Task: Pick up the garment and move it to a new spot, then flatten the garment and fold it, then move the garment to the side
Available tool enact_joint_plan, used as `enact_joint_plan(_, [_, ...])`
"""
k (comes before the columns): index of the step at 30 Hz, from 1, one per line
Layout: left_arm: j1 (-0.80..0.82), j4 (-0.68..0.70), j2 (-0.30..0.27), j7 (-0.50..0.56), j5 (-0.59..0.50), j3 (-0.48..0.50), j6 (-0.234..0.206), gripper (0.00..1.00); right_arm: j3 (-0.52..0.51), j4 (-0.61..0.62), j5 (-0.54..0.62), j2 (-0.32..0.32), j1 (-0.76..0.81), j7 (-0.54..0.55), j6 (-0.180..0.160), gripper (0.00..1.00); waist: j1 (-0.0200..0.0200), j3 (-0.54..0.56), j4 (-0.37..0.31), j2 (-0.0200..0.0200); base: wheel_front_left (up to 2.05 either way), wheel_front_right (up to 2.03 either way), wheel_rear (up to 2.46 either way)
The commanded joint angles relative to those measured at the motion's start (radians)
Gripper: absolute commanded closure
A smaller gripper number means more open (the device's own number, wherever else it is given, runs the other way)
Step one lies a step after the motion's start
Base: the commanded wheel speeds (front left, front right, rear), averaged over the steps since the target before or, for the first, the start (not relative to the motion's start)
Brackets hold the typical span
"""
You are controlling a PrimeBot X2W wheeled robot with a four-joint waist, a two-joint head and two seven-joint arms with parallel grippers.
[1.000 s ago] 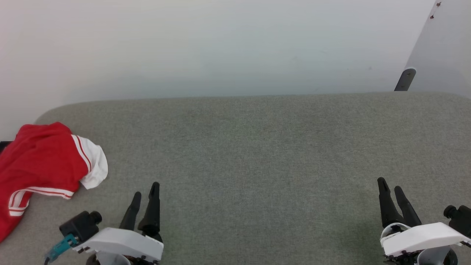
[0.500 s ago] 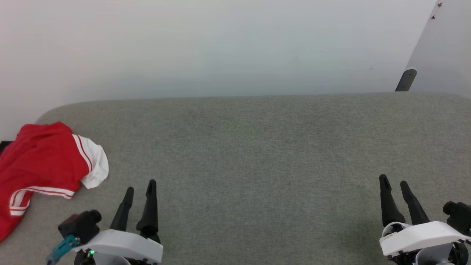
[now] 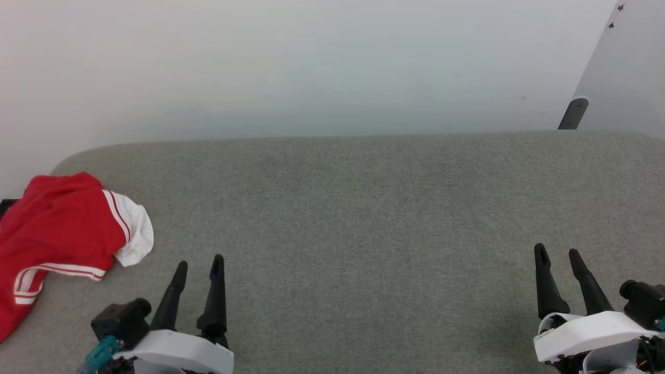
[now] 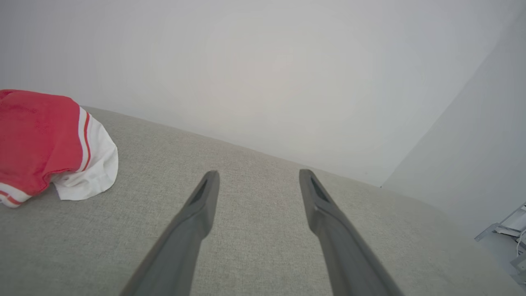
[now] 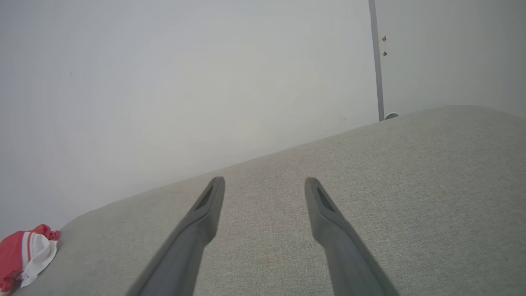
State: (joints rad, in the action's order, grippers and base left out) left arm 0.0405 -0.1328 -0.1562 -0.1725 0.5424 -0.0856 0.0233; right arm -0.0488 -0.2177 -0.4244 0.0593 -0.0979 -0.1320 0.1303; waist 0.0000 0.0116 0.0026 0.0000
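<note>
The garment lies crumpled in a heap — red cloth uppermost, one white sleeve with red-and-white striped trim bunched at its right side; a striped hem curls along its lower edge; it rests at the far left — partly cut off there.

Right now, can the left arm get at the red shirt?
Probably yes. The garment lies bunched at the left edge of the grey surface, ahead and left of the left arm, whose jaws stand open. Only bare fabric lies between them; nothing blocks the way.
</note>
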Motion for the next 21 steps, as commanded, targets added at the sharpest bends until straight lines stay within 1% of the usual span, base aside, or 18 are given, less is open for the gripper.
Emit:
enact_joint_plan(1, [0.003,0.012,-0.001,-0.009,-0.023,0.002,0.006,0.0,0.001,0.012,0.022,0.002,-0.02,-0.006,0.0,0.0,0.0,0.0,0.0,0.0,0.0,0.0,0.0])
enact_joint_plan(9, [-0.003,0.01,0.003,-0.03,-0.104,0.004,0.022,0.0,-0.001,0.017,0.106,0.002,-0.023,-0.022,0.001,0.0,0.0,0.001,0.001,0.0,0.0,0.0,0.0])
enact_joint_plan(21, [-0.01,0.014,0.01,-0.054,-0.202,0.006,0.03,0.0,-0.006,0.022,0.213,0.001,-0.018,-0.044,0.001,0.0,0.0,0.004,0.001,0.0,0.0,0.0,0.0])
